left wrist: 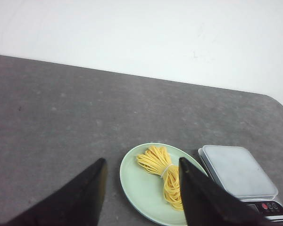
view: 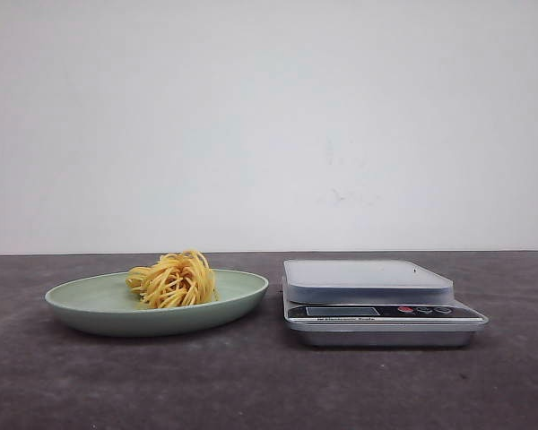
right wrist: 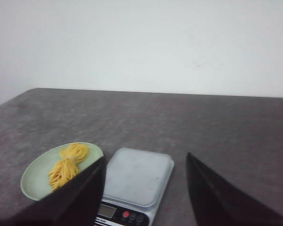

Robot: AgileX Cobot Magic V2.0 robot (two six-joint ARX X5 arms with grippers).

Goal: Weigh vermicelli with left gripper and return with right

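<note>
While both arms sit high above the dark grey tabletop (view: 251,385), neither appears in the front view; each shows only in its own wrist view.

Left tool (left wrist: 141,197): two black fingers spread wide apart, nothing between them, not touching anything. Beyond and below the gap lies the plate.

Right tool (right wrist: 145,193): two black fingers likewise spread wide, holding nothing. The scale shows through the gap.

Front view, near to far:
- Bare tabletop across the 6 o'clock area.
- Pale green plate (view: 90,300) at about 8 o'clock from centre, flat on the tabletop.
- Vermicelli (view: 172,279): one yellow bundle resting in the plate, slightly toward the scale side. The left wrist view shows it tied around the middle by a pale band, with both ends looped.
- Silver kitchen scale (view: 381,300) at about 4 o'clock, standing just beside the plate at its 3 o'clock, a narrow gap between them. Its grey platform carries nothing. The display and buttons face the camera; no reading is legible.
- White wall (view: 269,116) behind, from 9 through 12 to 3 o'clock.
</note>
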